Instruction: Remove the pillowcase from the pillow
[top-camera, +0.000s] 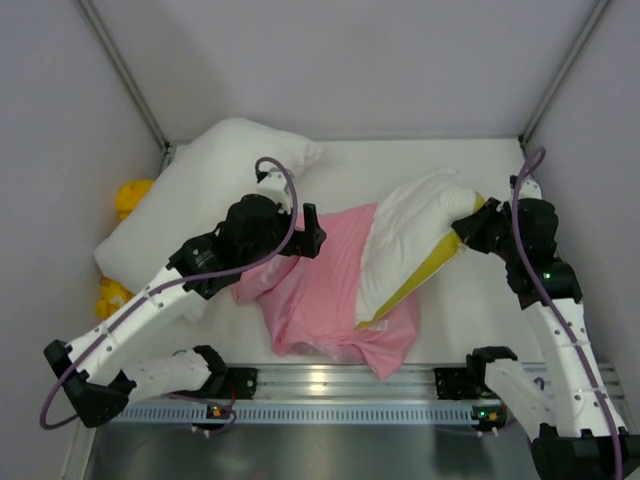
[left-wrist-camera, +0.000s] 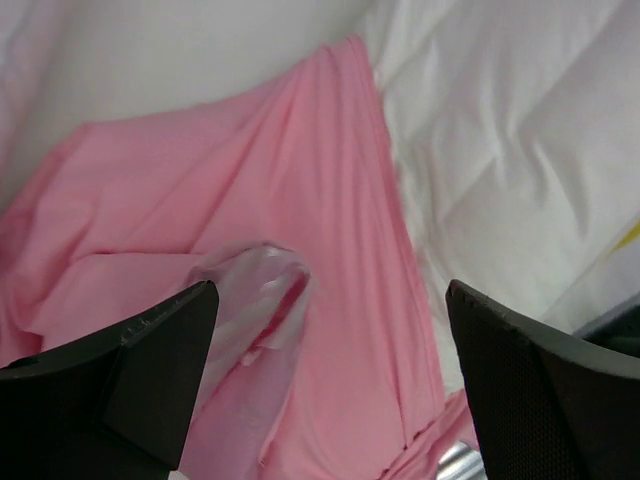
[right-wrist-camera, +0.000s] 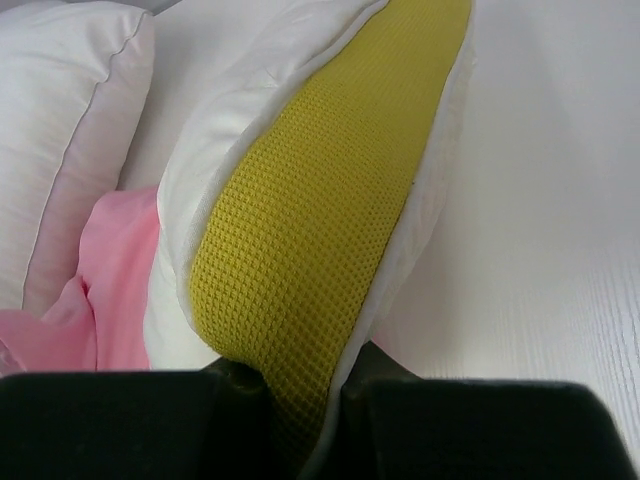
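The pink pillowcase (top-camera: 330, 290) lies crumpled at the table's front middle, still around the lower end of the pillow (top-camera: 410, 240), a white pillow with a yellow band that sticks out up and to the right. My left gripper (top-camera: 310, 232) hovers over the pillowcase's upper left part. In the left wrist view this gripper (left-wrist-camera: 330, 350) is open, with pink fabric (left-wrist-camera: 300, 200) and a pale label (left-wrist-camera: 255, 300) below the gap and nothing held. My right gripper (top-camera: 468, 225) is at the pillow's far right corner. There it (right-wrist-camera: 305, 400) is shut on the yellow band (right-wrist-camera: 320, 200).
A plain white pillow (top-camera: 210, 180) lies at the back left, behind the left arm. Yellow cloth (top-camera: 130, 195) shows beyond the table's left edge. A metal rail (top-camera: 340, 385) runs along the front edge. Grey walls close in the back and sides.
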